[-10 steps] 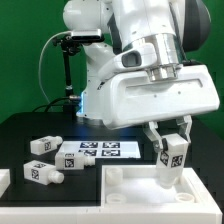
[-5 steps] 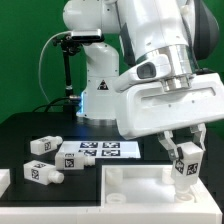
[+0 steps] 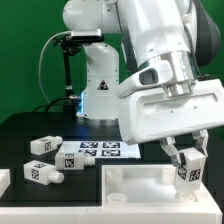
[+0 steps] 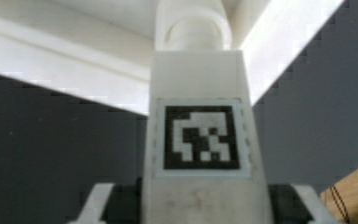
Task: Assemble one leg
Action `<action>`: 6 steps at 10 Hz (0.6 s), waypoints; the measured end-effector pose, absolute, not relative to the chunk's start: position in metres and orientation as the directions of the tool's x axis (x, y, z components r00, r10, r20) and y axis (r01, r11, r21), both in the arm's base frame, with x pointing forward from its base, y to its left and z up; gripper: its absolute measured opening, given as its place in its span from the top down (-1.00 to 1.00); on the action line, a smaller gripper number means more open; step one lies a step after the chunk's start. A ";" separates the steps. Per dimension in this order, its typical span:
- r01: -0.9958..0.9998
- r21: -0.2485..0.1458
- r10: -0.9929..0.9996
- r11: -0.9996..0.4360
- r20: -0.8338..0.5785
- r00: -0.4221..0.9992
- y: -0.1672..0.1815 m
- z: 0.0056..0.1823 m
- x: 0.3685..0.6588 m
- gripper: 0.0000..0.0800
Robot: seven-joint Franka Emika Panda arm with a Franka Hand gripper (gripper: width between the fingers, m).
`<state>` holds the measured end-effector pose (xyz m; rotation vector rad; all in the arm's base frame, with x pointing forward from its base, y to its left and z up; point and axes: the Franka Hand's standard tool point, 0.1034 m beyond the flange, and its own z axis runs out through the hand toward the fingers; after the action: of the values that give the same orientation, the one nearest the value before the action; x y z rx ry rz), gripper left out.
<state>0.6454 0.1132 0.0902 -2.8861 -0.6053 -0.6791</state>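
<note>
Exterior view is showing the fingers (image 3: 173, 156) clenching on the leg (image 3: 187, 170), one on each side, holding it roughly upright with a square tag facing the camera. The leg is hanging over the corner of the white rimmed panel (image 3: 130, 190) on the exterior view's right; cannot tell whether its lower end is touching the panel. The black counter (image 3: 30, 125) is carrying the marker board (image 3: 95, 152) just behind the panel. Toward the exterior view's left, the far spare leg (image 3: 42, 146) and the near spare leg (image 3: 40, 172) are lying on their sides, well apart from the held one. Wrist view is showing the leg (image 4: 202, 90) filling the middle, tag (image 4: 202, 140) toward the lens, fingers (image 4: 114, 205) pressing its sides, the white panel (image 4: 51, 60) blurring behind.
</note>
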 end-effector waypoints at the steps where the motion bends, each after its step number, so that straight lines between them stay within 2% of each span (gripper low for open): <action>1: 0.406 -0.019 0.354 -0.914 0.451 0.819 0.112 0.089 0.645 0.28; 2: 0.404 -0.017 0.353 -0.915 0.453 0.818 0.112 0.086 0.644 0.28; 4: 0.398 0.021 0.354 -0.917 0.500 0.790 0.104 0.083 0.639 0.28; 6: 0.385 0.036 0.346 -0.922 0.519 0.781 0.096 0.082 0.634 0.28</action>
<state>0.6343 0.0956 0.0820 -2.8968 -0.5952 -0.8229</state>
